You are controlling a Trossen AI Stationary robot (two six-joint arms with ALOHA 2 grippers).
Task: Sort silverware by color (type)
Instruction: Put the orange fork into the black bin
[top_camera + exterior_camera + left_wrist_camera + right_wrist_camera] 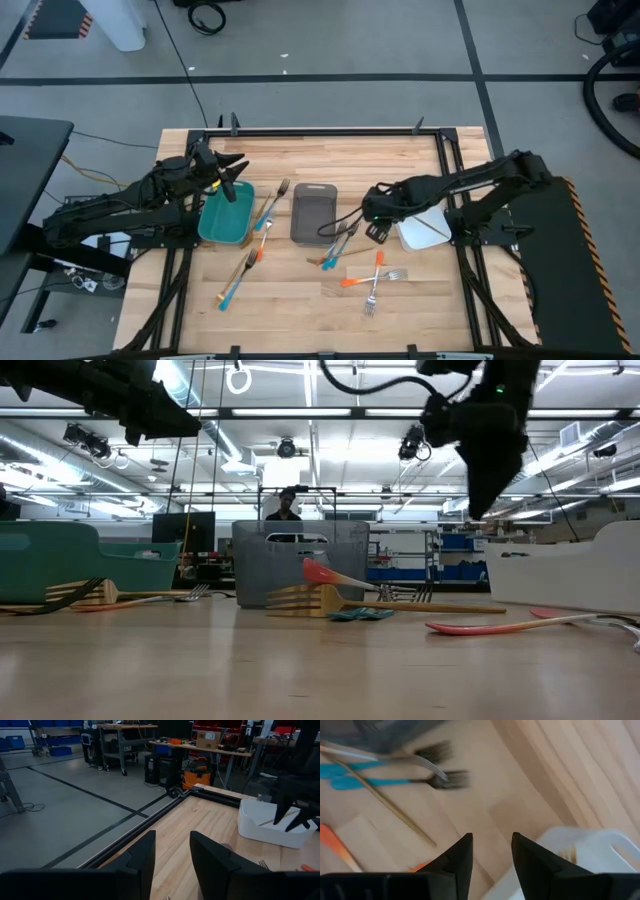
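Silverware lies scattered on the wooden table: blue- and gold-handled forks point(340, 247) by the grey tray point(313, 212), orange-handled forks point(372, 279) nearer the front, and more forks point(268, 208) point(238, 277) beside the teal tray point(224, 218). A gold-handled piece point(436, 232) rests in the white tray point(424, 229). My right gripper point(377, 226) hangs open and empty between the grey and white trays, above the table point(488, 485). Its wrist view shows blue forks point(375, 781) and a gold handle point(395, 812) below it. My left gripper point(232, 172) is open and empty above the teal tray's far end.
A black frame rail point(330, 130) runs along the table's far edge and down its sides. Bare wood point(300, 310) lies along the near edge. A person point(288, 506) stands far behind the table in the low view. The three trays stand in a row across the table's middle.
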